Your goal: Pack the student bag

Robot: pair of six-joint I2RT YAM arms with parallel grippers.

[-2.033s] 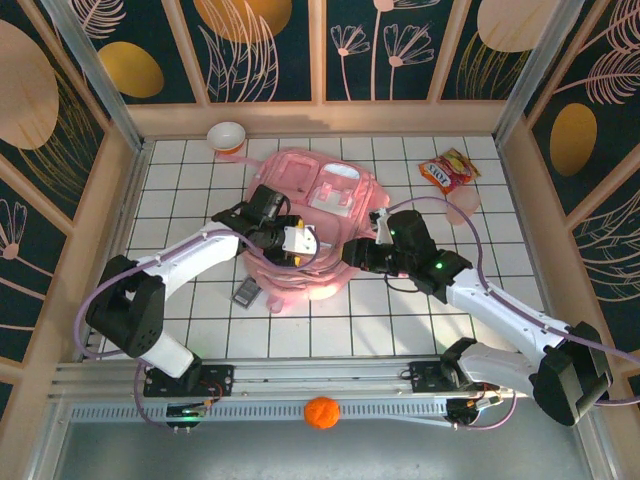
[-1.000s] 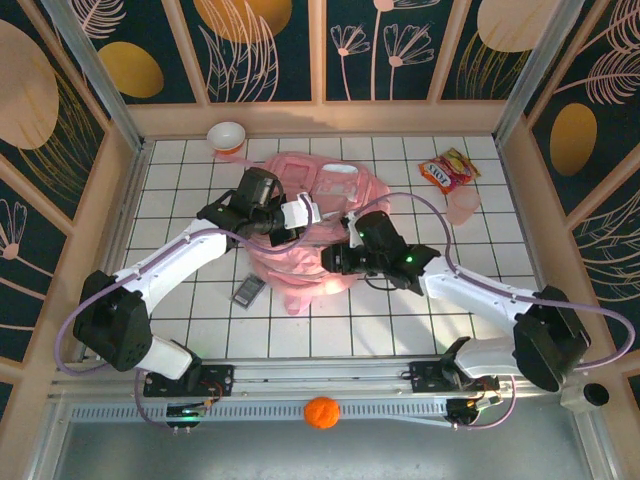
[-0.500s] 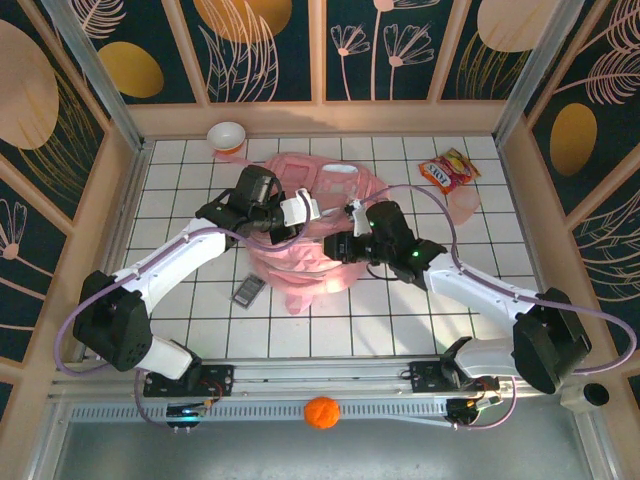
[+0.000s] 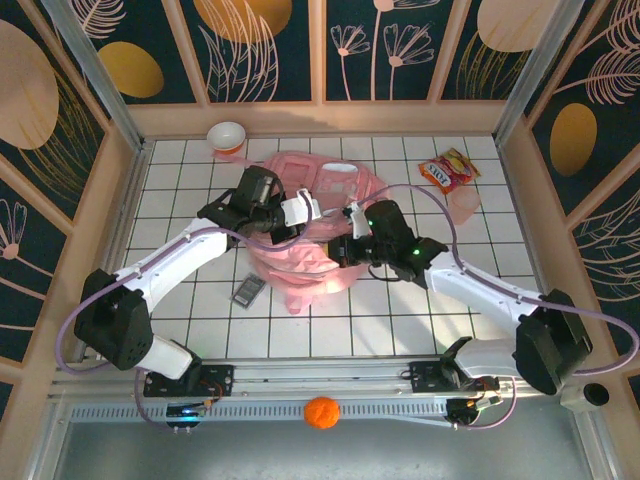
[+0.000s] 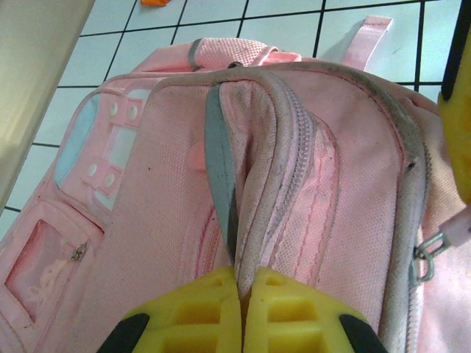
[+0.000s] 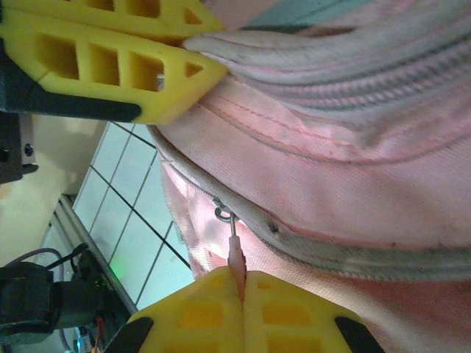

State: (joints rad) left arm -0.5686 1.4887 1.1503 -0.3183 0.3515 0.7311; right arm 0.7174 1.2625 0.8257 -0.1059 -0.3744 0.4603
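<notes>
While the student bag (image 4: 300, 268) lies crumpled on the white tiled surface (image 4: 200, 170), both claws are closed on it.

Left claw (image 5: 240, 278): fingers together, clamped on a raised fold of the bag along its zip line. A grey strip (image 5: 218, 169) and the pale zip edge beside it are pinched between the yellow fingertips.

Right claw (image 6: 241, 283): fingers together, clamped on the bag's pink zip pull (image 6: 235, 259). The pull is hooked to a small metal ring (image 6: 221, 214) on the zip track. In the right wrist view, the left claw's yellow fingers are seen just above that pull, with the bag fold gripped between them.

From above, both claws are placed close together over the middle of the bag. The left arm is brought in over the bag's left side and the right arm over its right side. The pocket panels on the bag's far half are turned upward.

Around the bag:
- A white-and-pink bowl (image 4: 228, 135) is set beyond its far-left corner, apart from it.
- A snack packet (image 4: 447, 170) is laid off its far-right corner, apart.
- A pale pink disc (image 4: 463, 207) is seen to its right, apart.
- A small dark flat item (image 4: 248, 291) is placed just beside its near-left edge.
- An orange ball (image 4: 321, 412) is left well clear on its near side, on the metal rail by the arm bases.
</notes>
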